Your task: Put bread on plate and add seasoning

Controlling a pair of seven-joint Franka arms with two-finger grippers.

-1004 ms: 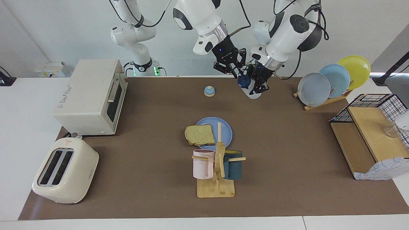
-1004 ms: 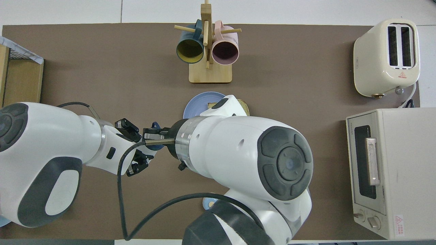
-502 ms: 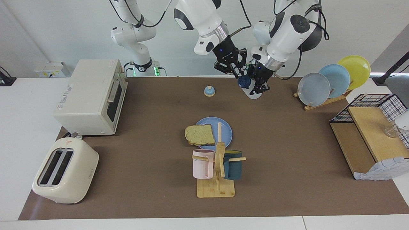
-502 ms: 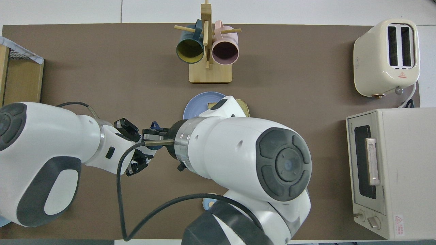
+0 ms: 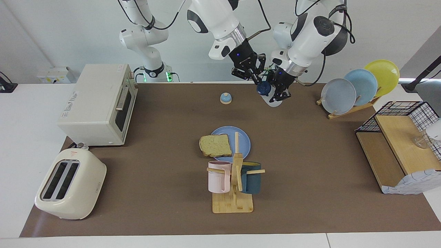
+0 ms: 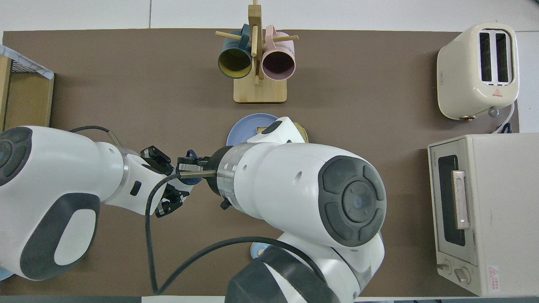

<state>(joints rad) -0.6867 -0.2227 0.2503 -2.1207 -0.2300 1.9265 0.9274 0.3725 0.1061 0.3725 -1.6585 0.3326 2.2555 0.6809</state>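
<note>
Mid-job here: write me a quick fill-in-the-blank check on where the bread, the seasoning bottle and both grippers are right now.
1. The bread lies partly on the ____, overhanging its rim toward the right arm's end of the table.
2. The left gripper is shut on the body of the ____.
3. The right gripper is closed at the bottle's dark blue ____.
4. The small blue-domed bell stands nearer to the robots than the ____ rack.

Missing words: plate; seasoning bottle; cap; mug
</note>
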